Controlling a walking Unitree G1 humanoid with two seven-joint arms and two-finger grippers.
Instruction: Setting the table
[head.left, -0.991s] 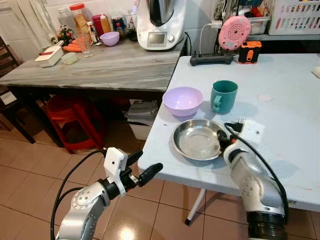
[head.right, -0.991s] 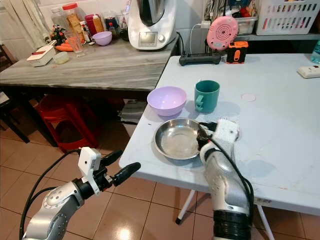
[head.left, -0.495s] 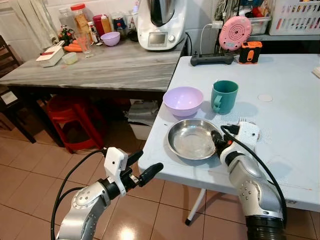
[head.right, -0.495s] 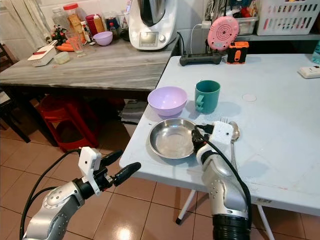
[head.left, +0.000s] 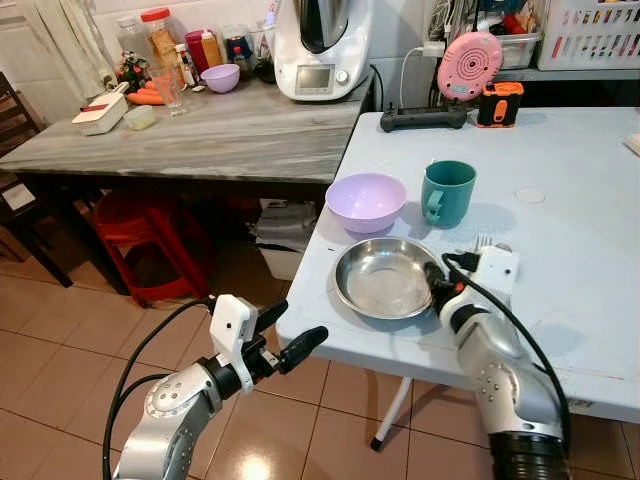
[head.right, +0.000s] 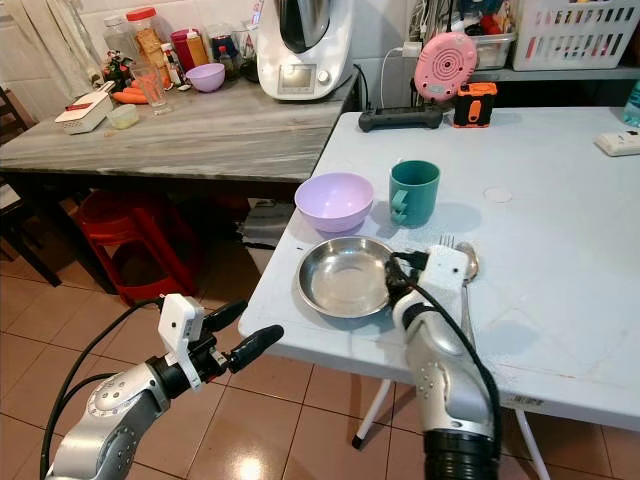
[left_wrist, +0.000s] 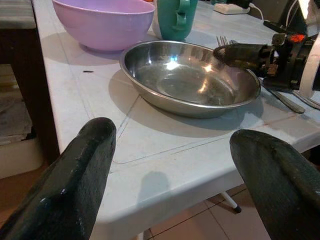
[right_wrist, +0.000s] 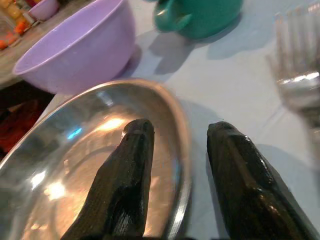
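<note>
A steel plate (head.left: 385, 278) lies near the front left edge of the white table (head.left: 580, 190). My right gripper (head.left: 437, 283) stands at its right rim. In the right wrist view the gripper (right_wrist: 180, 127) is open, with one finger inside the plate (right_wrist: 75, 165) and one outside the rim. A purple bowl (head.left: 366, 200) and a green mug (head.left: 448, 192) stand just behind the plate. A fork (head.right: 447, 241) and a spoon (head.right: 468, 262) lie to its right, partly hidden by my wrist. My left gripper (head.left: 295, 325) is open and hovers in front of the table's edge, pointing at the plate (left_wrist: 190, 80).
A grey counter (head.left: 200, 135) to the left carries a food processor (head.left: 320, 45), jars and a small purple bowl (head.left: 220, 77). A red stool (head.left: 140, 235) stands under it. A black power strip (head.left: 422, 119), a pink disc (head.left: 469, 64) and an orange device (head.left: 499, 103) sit at the table's back.
The steel plate slid left toward the table's edge with my right gripper at its rim, uncovering the fork and spoon. Over the last half second it stays put. The left arm has not moved.
</note>
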